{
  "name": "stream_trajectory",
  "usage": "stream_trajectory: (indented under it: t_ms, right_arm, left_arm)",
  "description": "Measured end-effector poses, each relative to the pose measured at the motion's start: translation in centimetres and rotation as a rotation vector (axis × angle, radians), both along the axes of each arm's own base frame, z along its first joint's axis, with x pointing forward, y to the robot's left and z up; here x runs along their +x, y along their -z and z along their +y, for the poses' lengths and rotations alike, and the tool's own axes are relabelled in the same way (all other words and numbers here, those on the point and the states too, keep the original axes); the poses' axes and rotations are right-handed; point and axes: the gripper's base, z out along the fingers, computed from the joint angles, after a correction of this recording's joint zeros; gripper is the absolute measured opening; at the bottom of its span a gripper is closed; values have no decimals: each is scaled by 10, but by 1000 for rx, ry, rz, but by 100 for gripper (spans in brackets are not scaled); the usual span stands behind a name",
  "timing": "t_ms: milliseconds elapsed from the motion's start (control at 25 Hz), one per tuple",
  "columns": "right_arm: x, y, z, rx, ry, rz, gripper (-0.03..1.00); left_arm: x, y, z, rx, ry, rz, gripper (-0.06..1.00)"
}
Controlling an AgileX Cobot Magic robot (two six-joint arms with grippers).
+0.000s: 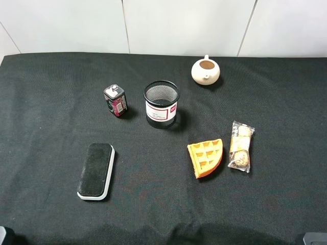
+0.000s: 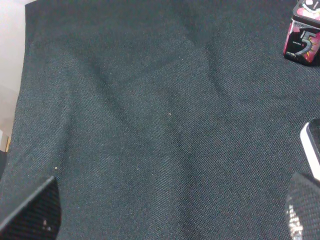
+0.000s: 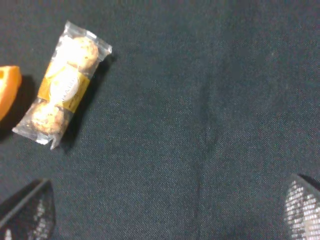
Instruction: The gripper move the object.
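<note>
This looks like a staged test bench in a lab, not a home. A desk (image 1: 46,92) draped in plain black cloth stands against bare white wall panels (image 1: 184,25). Unrelated props sit spaced apart on it: a toy waffle (image 1: 205,157), a small teapot (image 1: 206,70), a mesh cup (image 1: 161,104), an eraser (image 1: 96,171).

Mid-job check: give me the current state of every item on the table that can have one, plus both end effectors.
Small black carton: upright, ungrasped, apart from the mesh cup.
Mesh cup: upright, open top, looks empty.
Eraser: lying flat.
Teapot: upright, no lid.
Waffle piece: lying flat.
Snack packet: lying flat, sealed.
Left end effector: open, holding nothing.
Right end effector: open, holding nothing.
</note>
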Motion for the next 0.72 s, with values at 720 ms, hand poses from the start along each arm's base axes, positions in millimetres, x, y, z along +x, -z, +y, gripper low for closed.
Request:
stream_trajectory:
  t_ms: [720]
  right_arm:
    - [-56, 0, -18, -31, 153, -280, 69]
  left_arm:
    - [0, 0, 0, 0, 0, 0, 95]
